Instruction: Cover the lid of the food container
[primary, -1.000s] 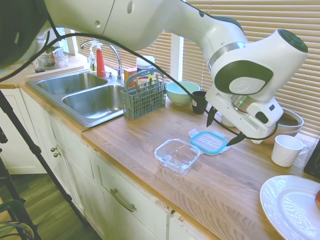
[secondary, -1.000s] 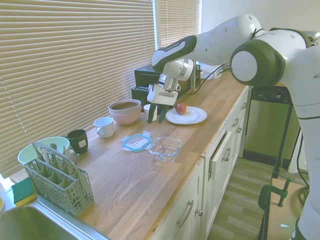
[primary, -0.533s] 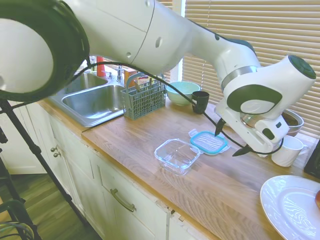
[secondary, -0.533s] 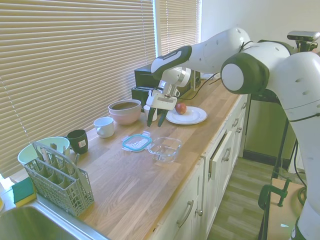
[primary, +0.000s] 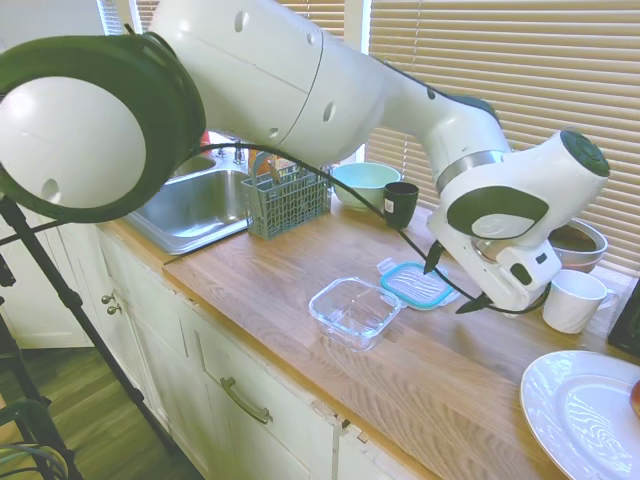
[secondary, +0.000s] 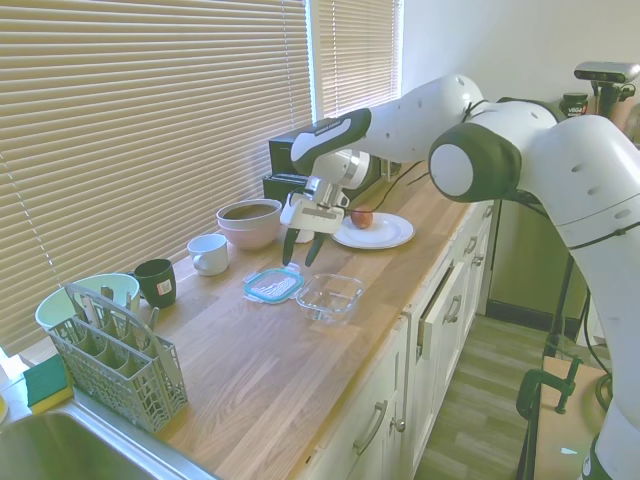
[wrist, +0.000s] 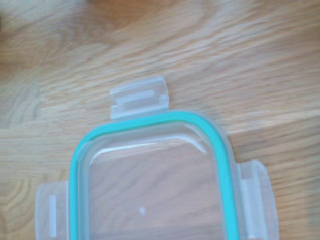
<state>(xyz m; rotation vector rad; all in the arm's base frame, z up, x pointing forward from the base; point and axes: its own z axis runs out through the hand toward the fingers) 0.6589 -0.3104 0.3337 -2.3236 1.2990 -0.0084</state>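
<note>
Lid (primary: 414, 284) lies flat on the wooden countertop (primary: 300, 300), teal rim up, clear snap tabs sticking out at its sides; wrist view shows it close, one corner region with three tabs (wrist: 139, 96) visible and wood grain through the clear panel. Lid sits just beside the food container (primary: 354, 311), not on it; the two look near touching or a small gap apart, cannot tell which. Food container is empty, uncovered, upright, closer to the counter's front edge than the lid. Gripper (primary: 452, 284) hangs above the lid's far side, fingers spread wide, holding nothing, tips pointing down and not touching the lid as far as the second exterior view (secondary: 300, 248) shows. White mug (primary: 574, 299) stands just behind the gripper, with a large bowl (primary: 578, 240) near the blinds behind it. Black cup (primary: 400, 203) and pale green bowl (primary: 365, 183) stand further along towards the sink (primary: 195, 203), next to a grey-green cutlery caddy (primary: 286, 197). White plate (primary: 583, 412) at the counter's other end, well apart from the lid; second exterior view shows a red apple (secondary: 361, 216) on that plate. Lid in second exterior view (secondary: 273, 285) sits between the container (secondary: 328, 296) and the window side
</note>
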